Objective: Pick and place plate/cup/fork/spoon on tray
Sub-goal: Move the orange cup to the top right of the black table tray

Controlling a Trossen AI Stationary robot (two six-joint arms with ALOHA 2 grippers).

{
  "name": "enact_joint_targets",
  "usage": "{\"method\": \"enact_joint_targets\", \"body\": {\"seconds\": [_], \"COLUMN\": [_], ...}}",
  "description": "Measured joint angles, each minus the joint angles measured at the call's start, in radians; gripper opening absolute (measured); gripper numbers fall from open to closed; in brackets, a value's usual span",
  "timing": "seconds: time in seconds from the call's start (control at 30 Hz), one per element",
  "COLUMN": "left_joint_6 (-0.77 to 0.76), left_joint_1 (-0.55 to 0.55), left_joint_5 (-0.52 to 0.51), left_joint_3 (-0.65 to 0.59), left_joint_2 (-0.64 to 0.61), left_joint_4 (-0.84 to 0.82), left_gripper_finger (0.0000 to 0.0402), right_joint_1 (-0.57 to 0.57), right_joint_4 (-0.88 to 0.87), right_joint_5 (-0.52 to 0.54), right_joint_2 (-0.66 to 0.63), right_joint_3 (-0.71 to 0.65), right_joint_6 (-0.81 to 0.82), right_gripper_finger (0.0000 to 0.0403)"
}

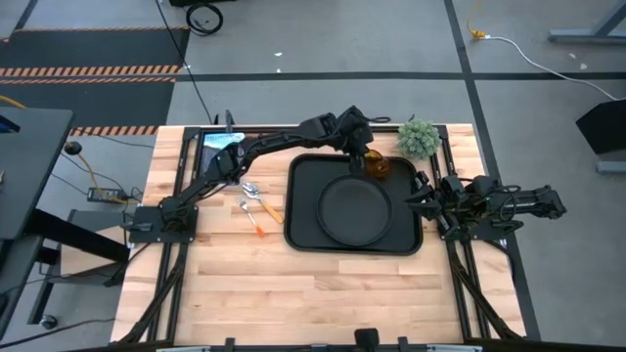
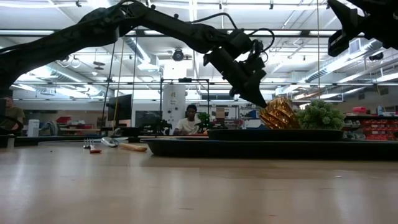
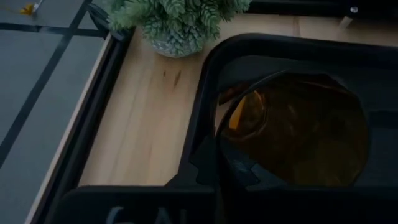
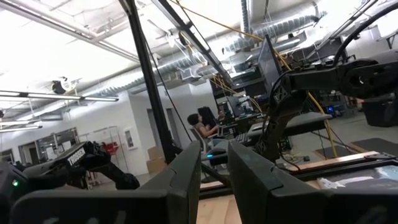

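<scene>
Left hand (image 1: 364, 154) grips the cup (image 1: 377, 164) by its rim over the tray's (image 1: 301, 233) far right corner, beside the plate (image 1: 354, 209); cup looks light, stiff, slick plastic, so rim pinch suits; right hand (image 1: 423, 200) waits part open off the tray's right edge.

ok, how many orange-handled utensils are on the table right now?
2. Orange-handled metal spoon and orange-handled metal fork both lie on the wooden table, left of the black rectangular tray, spoon farther from the front edge. None visibly hidden.
</scene>
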Motion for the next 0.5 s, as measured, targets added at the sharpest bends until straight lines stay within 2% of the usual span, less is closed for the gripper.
{"method": "enact_joint_targets", "body": {"seconds": [0.27, 0.5], "left_joint_6": [0.041, 0.055], "left_joint_1": [0.007, 0.002], "left_joint_5": [0.005, 0.006], "left_joint_3": [0.0, 0.0], "left_joint_2": [-0.002, -0.002], "left_joint_4": [-0.037, -0.008], "left_gripper_finger": [0.0004, 0.0004], "right_joint_1": [0.0, 0.0], "right_joint_4": [-0.002, -0.002], "right_joint_5": [0.001, 0.001], "right_joint_2": [0.0, 0.0], "right_joint_3": [0.0, 0.0], "right_joint_6": [0.0, -0.005], "right_gripper_finger": [0.0088, 0.0088]}}
